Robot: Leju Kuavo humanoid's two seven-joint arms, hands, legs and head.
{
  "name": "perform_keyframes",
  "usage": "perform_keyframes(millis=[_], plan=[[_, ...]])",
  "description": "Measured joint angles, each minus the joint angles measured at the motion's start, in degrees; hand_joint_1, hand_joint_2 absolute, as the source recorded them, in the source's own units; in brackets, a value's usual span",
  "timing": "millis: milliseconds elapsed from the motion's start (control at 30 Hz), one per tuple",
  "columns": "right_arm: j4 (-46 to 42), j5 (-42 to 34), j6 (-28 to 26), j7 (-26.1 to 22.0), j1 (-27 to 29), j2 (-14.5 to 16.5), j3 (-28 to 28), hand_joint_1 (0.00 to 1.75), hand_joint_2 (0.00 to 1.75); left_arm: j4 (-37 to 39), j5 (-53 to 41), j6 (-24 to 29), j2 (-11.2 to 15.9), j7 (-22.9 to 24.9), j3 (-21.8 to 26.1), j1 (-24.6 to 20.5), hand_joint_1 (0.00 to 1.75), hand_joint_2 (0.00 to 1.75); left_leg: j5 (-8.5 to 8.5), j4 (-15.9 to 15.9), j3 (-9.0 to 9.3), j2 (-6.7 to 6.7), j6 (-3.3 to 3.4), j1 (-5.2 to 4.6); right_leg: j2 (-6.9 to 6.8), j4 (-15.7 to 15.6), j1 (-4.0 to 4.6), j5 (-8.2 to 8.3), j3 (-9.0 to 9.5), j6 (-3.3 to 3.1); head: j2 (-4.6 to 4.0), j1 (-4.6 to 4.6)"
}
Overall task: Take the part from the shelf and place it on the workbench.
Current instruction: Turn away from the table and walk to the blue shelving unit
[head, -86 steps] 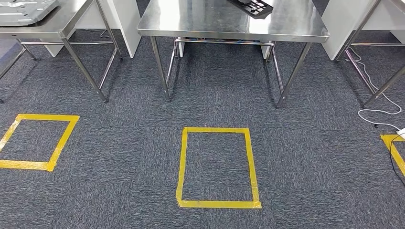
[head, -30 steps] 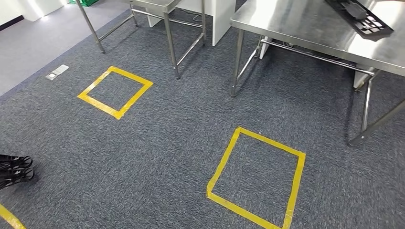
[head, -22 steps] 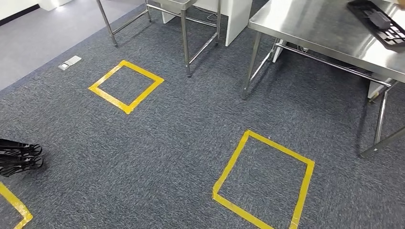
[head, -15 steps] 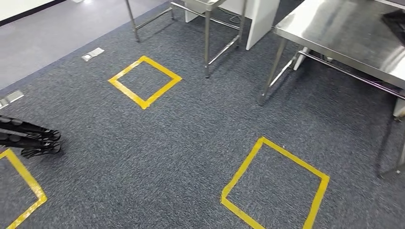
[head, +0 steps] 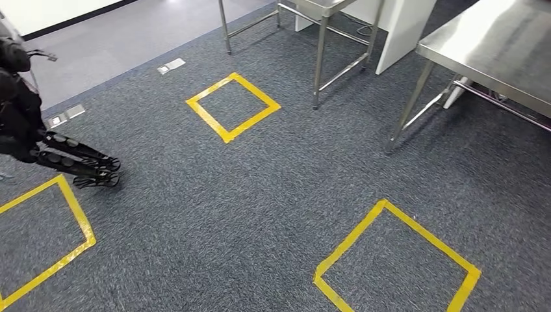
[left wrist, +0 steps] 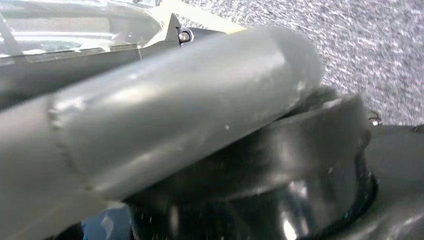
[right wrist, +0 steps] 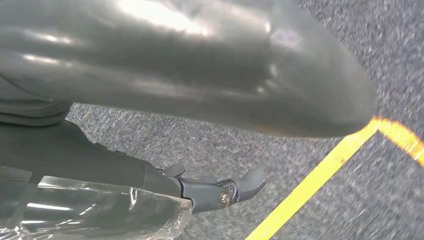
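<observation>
— Part for the workbench: where is it now?

— I cannot tell where it is.

— And the hands?

— The left hand (head: 79,164) is out of sight in the head view. Its fingers are open, and they hold nothing. Of the right hand (right wrist: 190,70), the wrist view gives a thick grey thumb very near the camera and one dark finger (right wrist: 220,192) reaching over the carpet. This hand is open, not clenched.

— What lies around the other robot at the left?

— Just beside it on the floor is a yellow tape square (head: 78,221), cut by the picture edge. Past the other robot's legs, two small metal floor plates (head: 171,65) sit where the carpet meets a smooth grey floor (head: 130,29).

— And further away?

— A second tape square (head: 232,106) lies before a steel table (head: 320,39), and a third one (head: 396,257) is nearer to the robot, at the right. Above this one stands the steel tabletop (head: 500,55) on thin legs, with a white panel (head: 403,29) between the two tables.
</observation>
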Motion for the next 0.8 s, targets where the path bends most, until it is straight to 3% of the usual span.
perform_keyframes(millis=[33, 100, 167, 233, 267, 333, 400, 467, 500, 567, 600, 667, 733, 767, 800], plan=[[0.0, 0.0, 0.0, 0.0, -0.1, 0.0, 0.0, 0.0, 0.0, 0.0, 0.0, 0.0, 0.1, 0.1, 0.0, 0.0, 0.0, 0.0, 1.95, -3.7, 2.0, 0.56, 0.28, -0.03, -0.61, 0.0, 0.07, -0.09, 0.11, -0.01, 0.0, -0.01], [0.0, 0.1, 0.0, 0.0, -0.2, 0.2, 0.0, 0.0, 0.0, 0.0, 0.0, 0.0, 0.2, 0.1, 0.0, -0.1, 0.0, 0.0, 4.84, -11.8, 6.4, 3.3, 1.17, -0.53, -1.65, 0.0, 0.34, -0.34, 0.39, 0.17, 0.0, 0.06], [0.0, 0.1, -0.1, 0.1, -0.2, 0.4, 0.0, 0.0, 0.0, 0.0, 0.0, 0.0, 0.2, 0.1, 0.0, -0.3, 0.0, 0.0, 5.39, -15.0, 8.08, 4.74, 1.86, -1.17, -2.68, -0.1, 0.51, -0.58, 0.63, 0.62, 0.0, 0.08], [0.0, 0.1, -0.2, 0.1, -0.3, 0.5, 0.0, 0.0, 0.0, 0.0, 0.0, 0.0, 0.2, 0.0, -0.1, -0.3, 0.0, 0.0, 5.72, -15.7, 8.21, 3.24, 2.31, -1.18, -3.71, -0.3, 0.71, -0.77, 0.95, 1.14, 0.0, 0.02], [0.0, 0.1, -0.2, 0.1, -0.3, 0.5, 0.0, 0.0, 0.0, 0.0, 0.0, 0.0, 0.2, 0.1, -0.2, -0.2, 0.0, 0.0, 6.06, -16.3, 8.54, 2.54, 2.55, -1.03, -3.26, 0.0, 0.74, -1.15, 1.0, 1.35, 0.0, 0.12], [0.0, 0.1, -0.3, 0.1, -0.2, 0.6, 0.0, 0.0, 0.0, 0.0, 0.1, 0.0, 0.1, 0.2, -0.5, -0.1, 0.0, 0.0, 6.86, -17.5, 9.23, 1.1, 3.15, -0.55, -0.3, 3.6, 0.79, -3.23, -0.42, 1.24, 0.0, 0.33], [0.0, 0.1, -0.4, 0.2, 0.0, 0.5, 0.0, 0.0, 0.0, 0.0, 0.1, -0.1, -0.1, 0.2, -0.7, -0.2, 0.0, 0.0, 7.1, -17.7, 9.25, -0.45, 3.43, -0.47, 2.62, 11.2, 0.47, -6.39, -4.07, 0.87, 0.0, 0.51], [0.0, 0.1, -0.5, 0.4, 0.3, 0.4, 0.0, 0.0, 0.0, 0.0, 0.2, -0.1, -0.2, 0.2, -0.8, -0.2, 0.0, 0.0, 7.09, -17.6, 9.21, -2.24, 3.41, -0.43, 3.34, 15.9, 0.19, -7.54, -6.76, 1.41, 0.0, 0.58], [0.0, 0.1, -0.6, 0.6, 0.3, 0.3, 0.0, 0.0, 0.0, 0.0, 0.3, -0.1, -0.2, 0.2, -0.8, -0.2, 0.0, 0.0, 7.05, -17.5, 9.26, -3.11, 3.34, -0.38, 3.46, 15.1, -0.01, -6.65, -6.59, 2.06, 0.0, 0.57], [0.0, 0.1, -0.7, 0.8, 0.4, 0.1, 0.0, 0.0, 0.0, 0.0, 0.4, -0.2, -0.2, 0.2, -0.8, -0.1, 0.0, 0.0, 6.79, -17.0, 9.25, -4.76, 2.89, -0.21, 4.91, 7.8, -0.69, -2.9, -3.57, 3.56, 0.0, 0.62], [0.0, 0.1, -0.7, 0.9, 0.4, 0.1, 0.0, 0.0, 0.0, 0.0, 0.4, -0.3, -0.2, 0.2, -0.8, -0.2, 0.0, 0.0, 6.51, -16.5, 9.09, -5.48, 2.47, -0.25, 6.06, 4.1, -0.91, -1.33, -2.12, 3.86, 0.0, 0.72], [0.0, 0.1, -0.8, 1.0, 0.3, 0.0, 0.0, 0.0, 0.0, 0.0, 0.4, -0.4, -0.2, 0.3, -0.8, -0.3, 0.0, 0.0, 6.05, -15.7, 8.56, -6.49, 1.67, -0.35, 7.46, 0.6, -1.03, 0.02, -0.65, 3.44, 0.0, 0.7], [0.0, 0.1, -0.9, 1.1, 0.2, 0.1, 0.0, 0.0, 0.0, 0.0, 0.6, -0.5, -0.1, 0.4, -0.8, -0.3, 0.0, 0.0, 6.03, -15.5, 8.22, -7.27, 1.17, -0.21, 6.49, 0.6, -0.86, 0.16, -0.41, 2.52, 0.0, 0.5], [0.0, 0.1, -1.1, 1.2, 0.1, 0.2, 0.0, 0.0, 0.0, 0.0, 0.8, -0.4, -0.1, 0.5, -0.8, -0.2, 0.0, 0.0, 5.87, -15.2, 8.04, -6.83, 0.97, -0.11, 5.98, 0.6, -0.9, 0.27, -0.25, 2.2, 0.0, 0.46], [0.0, 0.2, -1.2, 1.3, 0.1, 0.2, 0.0, 0.0, 0.0, 0.0, 1.0, -0.3, -0.1, 0.5, -0.8, -0.3, 0.0, 0.0, 5.09, -14.0, 7.44, -5.53, 0.74, -0.09, 5.33, 0.5, -0.93, 0.32, -0.18, 1.82, 0.0, 0.29]])
